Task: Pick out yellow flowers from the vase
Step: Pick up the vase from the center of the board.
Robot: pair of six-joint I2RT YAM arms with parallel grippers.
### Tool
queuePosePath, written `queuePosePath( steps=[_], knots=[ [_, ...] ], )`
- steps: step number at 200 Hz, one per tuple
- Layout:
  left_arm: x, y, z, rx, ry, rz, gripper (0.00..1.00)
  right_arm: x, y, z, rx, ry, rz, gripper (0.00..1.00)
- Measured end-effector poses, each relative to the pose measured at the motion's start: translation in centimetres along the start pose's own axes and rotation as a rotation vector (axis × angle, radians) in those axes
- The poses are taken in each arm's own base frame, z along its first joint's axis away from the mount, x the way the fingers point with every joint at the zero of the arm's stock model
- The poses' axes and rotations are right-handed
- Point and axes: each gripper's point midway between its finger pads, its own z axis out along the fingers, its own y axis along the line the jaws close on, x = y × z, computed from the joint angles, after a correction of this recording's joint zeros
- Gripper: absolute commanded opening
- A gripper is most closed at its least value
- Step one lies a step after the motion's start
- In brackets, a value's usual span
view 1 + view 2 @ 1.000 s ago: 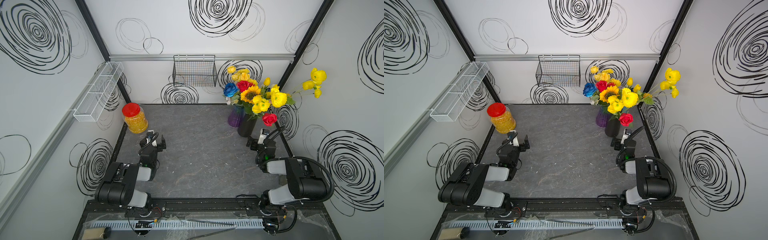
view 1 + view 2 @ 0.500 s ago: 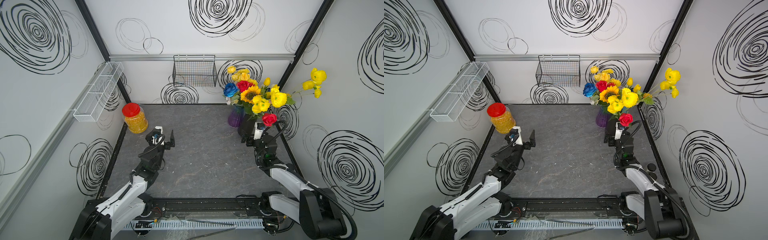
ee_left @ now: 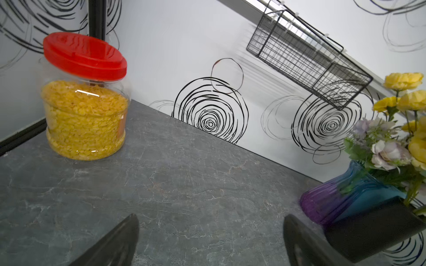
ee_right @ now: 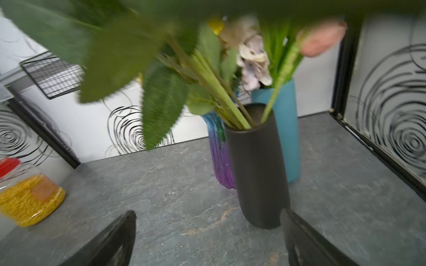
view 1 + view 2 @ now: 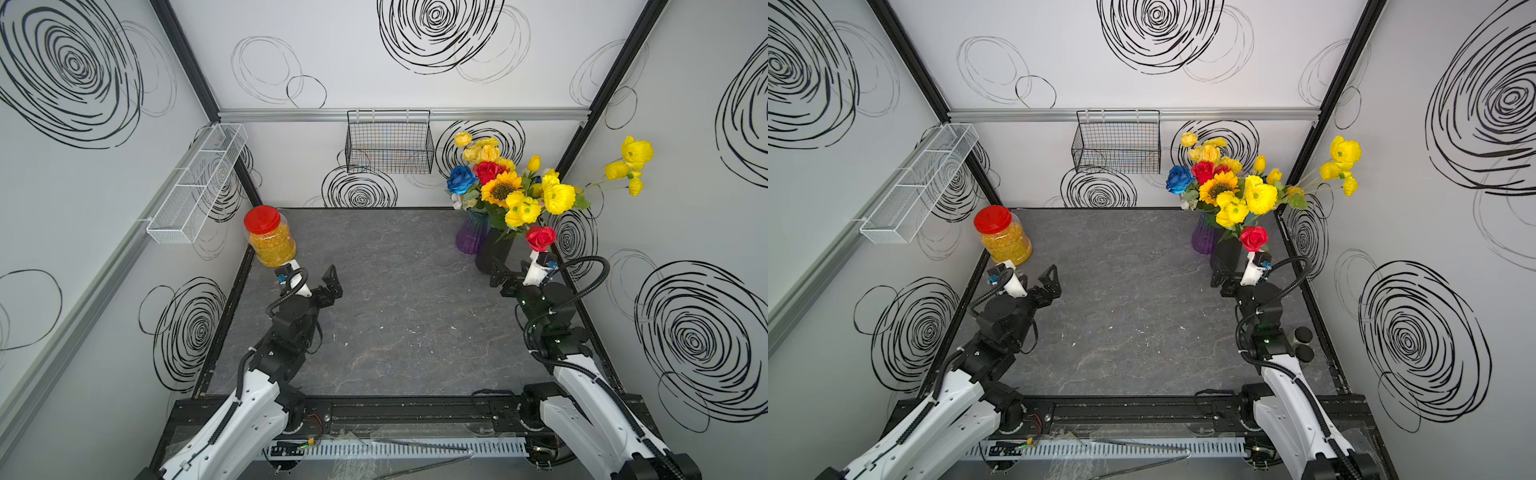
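— Where are the yellow flowers (image 5: pixel 521 210) standing?

— I see them mostly upright in one mixed bunch that rises over the black vase (image 5: pixel 493 254), stems green, heads up. The sunflower (image 5: pixel 500 189), dark-centred, opens just above and behind that vase.

— And the poppies (image 5: pixel 559 198)?

— Bright and ruffled, they hang directly over the vase's mouth. A long-stemmed spray (image 5: pixel 638 150) leans far out sideways from the vase, past the rest of the bunch.

— Anything further back?

— Paler golden roses or carnations (image 5: pixel 480 151) stand highest, behind the vase, and a closed tulip bud (image 5: pixel 534 163) pokes up near them. Which stems actually enter the black vase, I can't tell.
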Motion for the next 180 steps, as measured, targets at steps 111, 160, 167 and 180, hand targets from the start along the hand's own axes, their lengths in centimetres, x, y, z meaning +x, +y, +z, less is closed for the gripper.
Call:
queuePosePath(
  steps=[111, 160, 167, 180],
  knots=[
    [6.3, 0.6, -1.0, 0.133, 0.032, 0.062, 0.99, 3.8, -4.8, 5.8, 0.129, 0.087, -0.098, 1.0],
    [6.3, 1.1, -2.2, 0.146, -0.053, 0.142, 0.99, 2.4, -4.4, 9.2, 0.092, 0.045, -0.217, 1.0],
    [5.7, 0.8, -2.4, 0.155, -0.078, 0.139, 0.99, 2.3, -4.4, 9.5, 0.09, 0.042, -0.228, 1.0],
    [4.4, 0.5, -2.8, 0.166, -0.132, 0.129, 0.99, 2.2, -4.7, 10.1, 0.086, 0.035, -0.243, 1.0]
  ],
)
